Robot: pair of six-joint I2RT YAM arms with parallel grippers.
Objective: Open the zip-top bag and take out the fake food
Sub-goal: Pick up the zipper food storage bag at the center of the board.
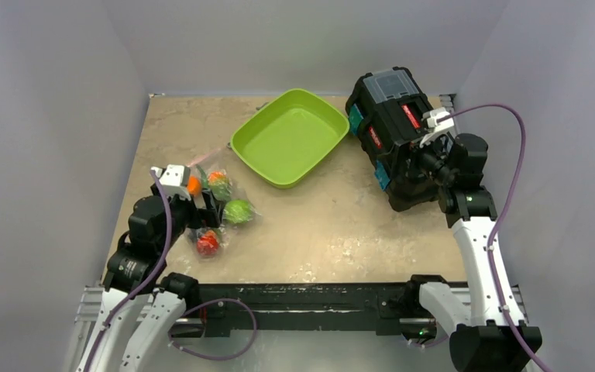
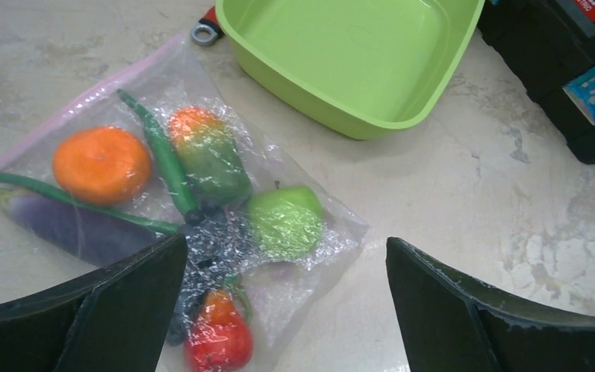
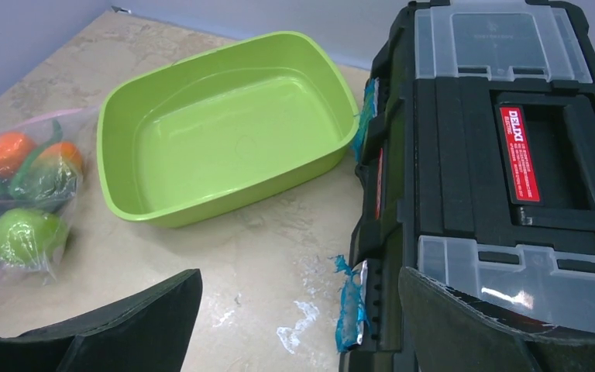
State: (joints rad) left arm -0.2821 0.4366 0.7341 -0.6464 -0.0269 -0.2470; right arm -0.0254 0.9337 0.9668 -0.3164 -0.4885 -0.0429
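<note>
Left wrist view: we see bag (image 2: 163,194) near table's left edge, zip apparently sealed, food (image 2: 101,164) inside. Left gripper (image 2: 287,310) above, spread wide; right gripper (image 3: 294,325) likewise, holding nothing. We judge nothing done.

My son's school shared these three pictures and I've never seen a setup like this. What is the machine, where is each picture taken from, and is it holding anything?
It is two robot arms bolted at the near edge of a table. The wide picture comes from a camera above and behind them. The other two come from cameras on the wrists, so the dark shapes at the bottom are each arm's own fingers.

The left gripper hangs open over the zip-top bag, a clear bag with a pink strip, lying flat and holding the fake food: an orange, an eggplant, a green fruit and a red piece among others. The right gripper is open too, above the edge of a black toolbox. Between them sits a green tray with nothing in it. Nothing is held.
</note>
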